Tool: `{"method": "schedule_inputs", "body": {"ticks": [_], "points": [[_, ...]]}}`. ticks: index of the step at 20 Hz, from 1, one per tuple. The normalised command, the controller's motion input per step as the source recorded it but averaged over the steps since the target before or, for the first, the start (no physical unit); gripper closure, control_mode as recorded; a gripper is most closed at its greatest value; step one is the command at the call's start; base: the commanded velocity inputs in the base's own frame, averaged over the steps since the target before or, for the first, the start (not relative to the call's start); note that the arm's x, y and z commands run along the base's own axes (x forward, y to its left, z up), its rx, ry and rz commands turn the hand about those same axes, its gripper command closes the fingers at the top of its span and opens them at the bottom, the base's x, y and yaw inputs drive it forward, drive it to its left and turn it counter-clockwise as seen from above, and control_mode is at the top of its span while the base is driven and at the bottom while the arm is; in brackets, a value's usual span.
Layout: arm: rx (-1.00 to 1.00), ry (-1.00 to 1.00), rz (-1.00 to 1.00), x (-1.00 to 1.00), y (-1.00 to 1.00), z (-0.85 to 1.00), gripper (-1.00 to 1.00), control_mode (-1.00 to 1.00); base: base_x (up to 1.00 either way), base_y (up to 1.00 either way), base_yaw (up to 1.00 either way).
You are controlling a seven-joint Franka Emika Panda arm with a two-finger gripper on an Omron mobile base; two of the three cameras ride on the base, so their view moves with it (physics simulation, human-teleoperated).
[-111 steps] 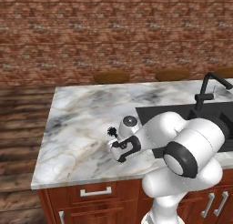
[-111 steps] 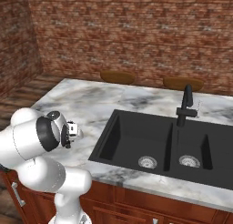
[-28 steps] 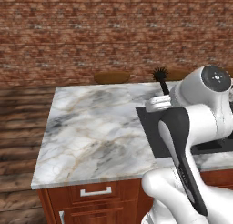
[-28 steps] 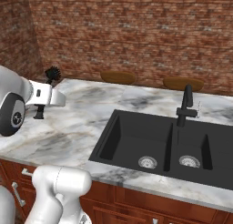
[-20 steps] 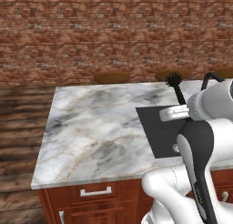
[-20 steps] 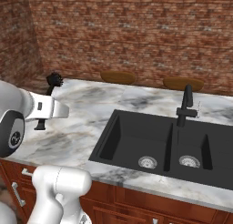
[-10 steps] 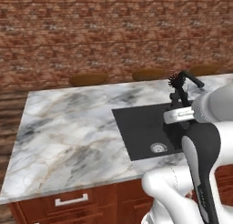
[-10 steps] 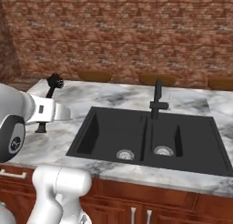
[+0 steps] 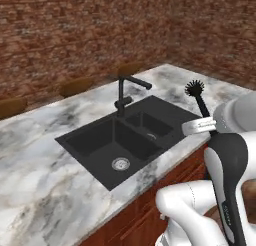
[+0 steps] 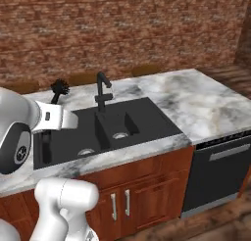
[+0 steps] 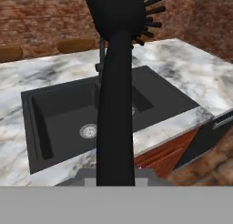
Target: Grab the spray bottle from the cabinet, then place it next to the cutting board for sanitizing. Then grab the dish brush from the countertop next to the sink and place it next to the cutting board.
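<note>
Brush in hand: my tool (image 9: 206, 121) is closed on the handle of the dish brush (image 9: 195, 88), which stands nearly upright with its bristle head on top, lifted clear of the countertop (image 9: 35, 160). From the left base view I see it held above the front edge of the countertop, at the right end of the sink (image 9: 125, 137). From the right base view the tool (image 10: 58, 108) and brush (image 10: 60, 87) sit over the left part of the sink (image 10: 105, 125), beside the black faucet (image 10: 102, 90). Through the hand view the black handle (image 11: 116, 104) runs straight up the middle, the flared head at the top, with the double basin (image 11: 86, 109) and its two drains below it. Marble countertop surrounds the sink on all sides. A dark dishwasher front (image 10: 220, 171) sits under the right end of the countertop, next to the wooden cupboard doors (image 10: 122, 196).
</note>
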Motion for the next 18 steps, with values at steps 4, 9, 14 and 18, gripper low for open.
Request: {"method": "schedule_inputs", "body": {"ticks": [4, 9, 14, 18], "points": [[0.0, 0.0, 0.0, 0.0, 0.0, 0.0, 1.0, 1.0, 0.0, 0.0, -1.0], [0.0, 0.0, 0.0, 0.0, 0.0, 0.0, 1.0, 1.0, 0.0, 0.0, -1.0], [0.0, 0.0, 0.0, 0.0, 0.0, 0.0, 1.0, 1.0, 0.0, 0.0, -1.0], [0.0, 0.0, 0.0, 0.0, 0.0, 0.0, 1.0, 1.0, 0.0, 0.0, -1.0]]}}
